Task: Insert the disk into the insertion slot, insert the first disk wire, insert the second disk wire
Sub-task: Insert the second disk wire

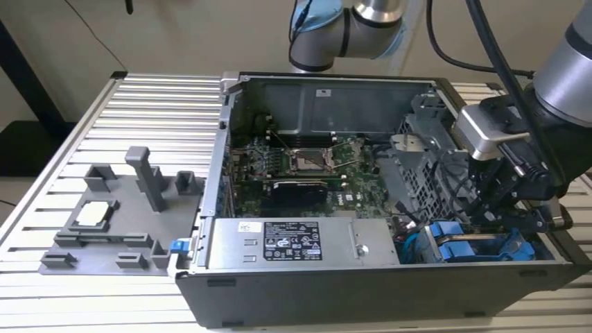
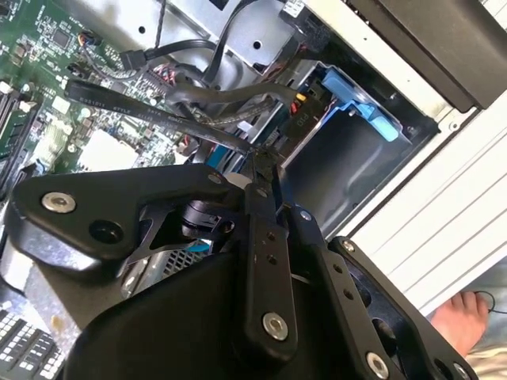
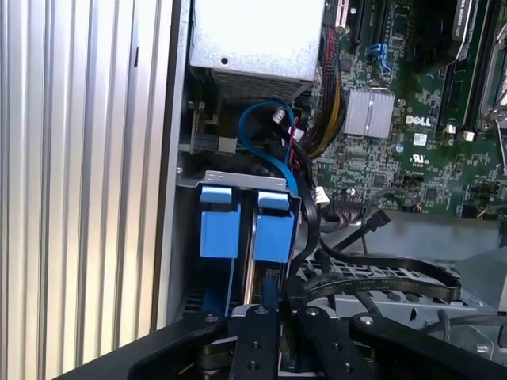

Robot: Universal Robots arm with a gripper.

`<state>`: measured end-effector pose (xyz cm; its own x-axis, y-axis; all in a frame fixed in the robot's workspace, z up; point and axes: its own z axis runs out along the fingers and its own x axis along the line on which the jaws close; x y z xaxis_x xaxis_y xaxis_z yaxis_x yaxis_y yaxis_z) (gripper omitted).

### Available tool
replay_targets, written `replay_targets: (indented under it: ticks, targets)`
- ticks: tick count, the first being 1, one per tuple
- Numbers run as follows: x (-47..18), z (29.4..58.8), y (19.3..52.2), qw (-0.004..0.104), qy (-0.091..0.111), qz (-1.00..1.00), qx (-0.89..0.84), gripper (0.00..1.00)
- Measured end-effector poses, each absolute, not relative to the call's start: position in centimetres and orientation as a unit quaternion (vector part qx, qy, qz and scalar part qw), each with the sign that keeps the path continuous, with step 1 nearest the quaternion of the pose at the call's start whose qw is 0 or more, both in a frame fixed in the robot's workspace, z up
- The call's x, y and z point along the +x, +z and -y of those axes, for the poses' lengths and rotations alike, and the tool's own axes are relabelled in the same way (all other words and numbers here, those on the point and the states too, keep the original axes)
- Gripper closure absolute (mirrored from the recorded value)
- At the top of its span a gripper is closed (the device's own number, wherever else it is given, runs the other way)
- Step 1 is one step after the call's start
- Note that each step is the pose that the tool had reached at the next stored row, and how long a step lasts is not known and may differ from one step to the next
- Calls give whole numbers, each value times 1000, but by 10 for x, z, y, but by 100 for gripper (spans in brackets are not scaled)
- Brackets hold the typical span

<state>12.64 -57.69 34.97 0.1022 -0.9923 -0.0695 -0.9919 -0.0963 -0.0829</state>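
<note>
The disk [image 3: 273,229] sits mostly hidden inside the insertion slot [image 3: 245,180], seemingly.

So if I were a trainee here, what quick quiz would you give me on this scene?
1. True or false: the gripper is over the grey plastic holder on the table.
2. In the first wrist view, how many blue drive handles sit side by side in the metal cage? A) one B) two C) four
3. What does the open computer case stand on?

Key: 1. False, it is inside the computer case, by the blue drive handles. 2. B. 3. The table of ribbed metal slats.
</note>
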Motion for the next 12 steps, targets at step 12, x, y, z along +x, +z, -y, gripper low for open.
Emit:
replay_targets:
  ticks: [12]
  targets:
    - [127, 577, 342, 59, -8, -679, -732, 84]
